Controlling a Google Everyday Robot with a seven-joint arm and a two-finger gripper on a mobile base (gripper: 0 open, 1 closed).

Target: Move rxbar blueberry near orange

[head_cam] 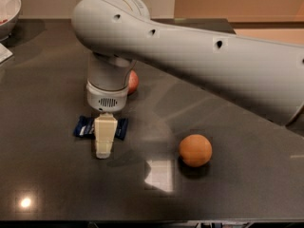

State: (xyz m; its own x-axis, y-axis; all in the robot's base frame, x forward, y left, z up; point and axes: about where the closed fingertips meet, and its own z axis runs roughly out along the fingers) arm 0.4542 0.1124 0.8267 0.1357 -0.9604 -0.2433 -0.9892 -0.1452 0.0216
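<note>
The rxbar blueberry [84, 126] lies flat on the dark table, left of centre, its dark blue ends showing on both sides of my gripper. My gripper [104, 144] points straight down over the middle of the bar and hides that part; I cannot tell whether it touches the bar. The orange [195, 150] sits on the table to the right of the bar, well apart from it and from the gripper.
A red-yellow apple [134, 81] is partly hidden behind the wrist, just beyond the bar. A white bowl [8, 6] stands at the far left corner, with a white sheet [4, 54] below it. The big white arm [209, 65] spans the right half.
</note>
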